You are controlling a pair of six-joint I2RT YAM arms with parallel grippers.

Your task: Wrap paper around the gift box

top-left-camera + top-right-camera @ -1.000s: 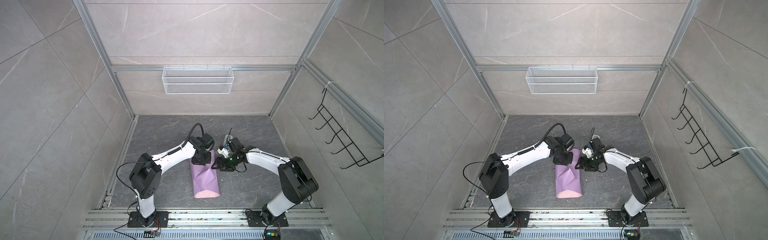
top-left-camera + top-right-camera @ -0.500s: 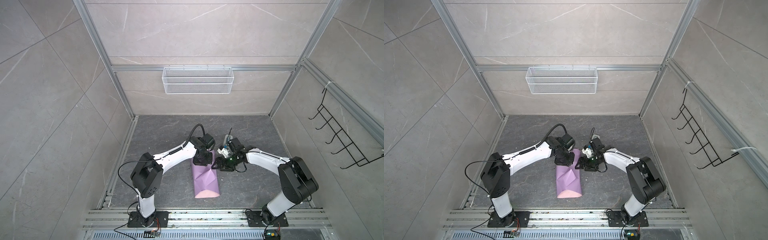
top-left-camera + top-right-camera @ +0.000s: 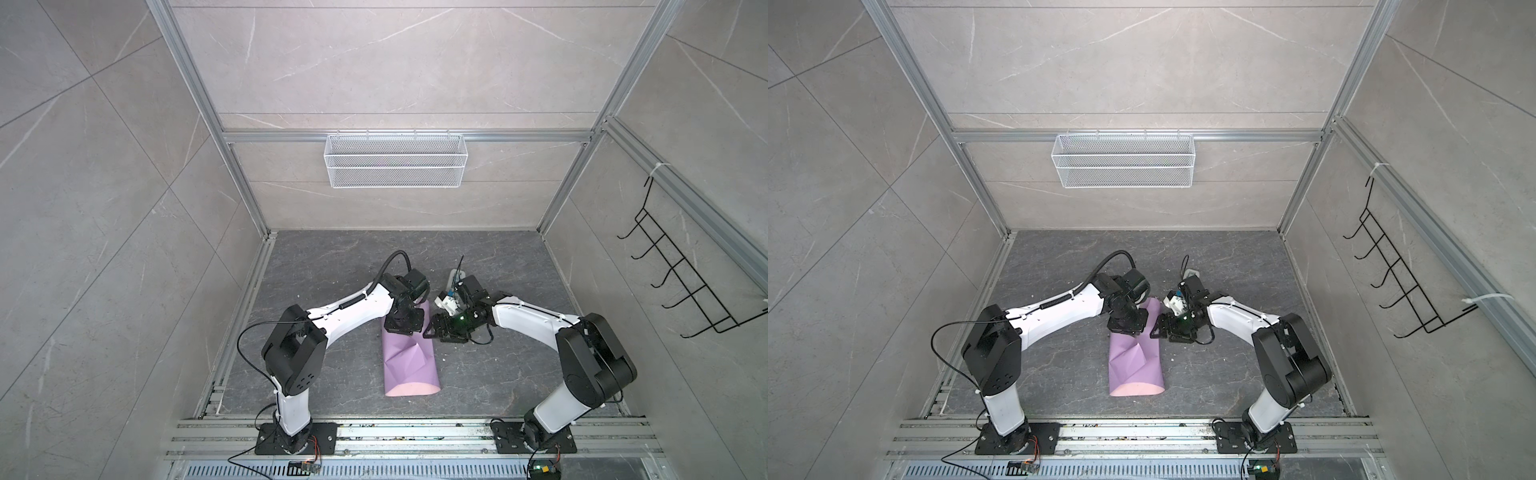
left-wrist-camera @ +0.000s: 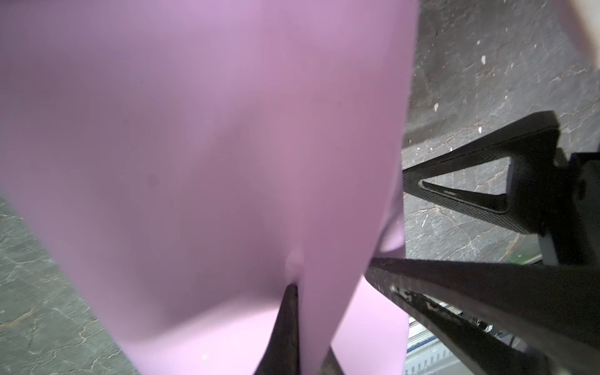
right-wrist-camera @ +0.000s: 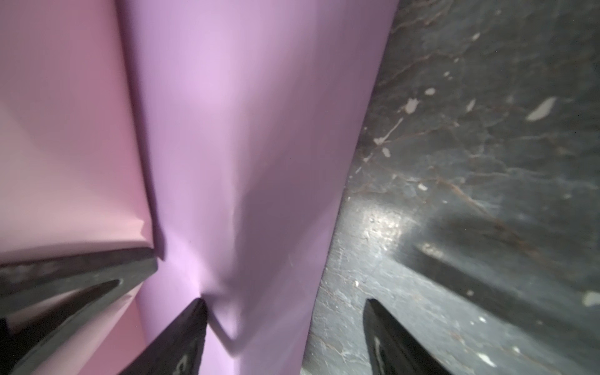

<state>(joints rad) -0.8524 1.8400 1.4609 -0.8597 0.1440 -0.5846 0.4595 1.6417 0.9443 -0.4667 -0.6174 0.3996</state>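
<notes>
Sheet: thin lilac-purple paper sheet [image 3: 409,365], pink inside, curled into a tube on the dark grey tabletop [image 3: 332,270].
Left tool [image 3: 401,330]: jaws together, pinching the sheet's far end.
Right tool [image 3: 430,332]: jaws apart, one against the sheet's right side.

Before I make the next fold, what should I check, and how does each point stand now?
1. Grip: the left gripper pinches the paper at its far end: ok.
2. Free arm: the right gripper is open: ok. One finger rests against the lilac face and the other hangs over the table.
3. Fold: the paper is lapped over, lilac side out: ok. The near end gapes and shows pink inside.
4. Contents: no gift box is in sight.
5. Clearance between the two grippers: cannot tell, they sit very close.
</notes>
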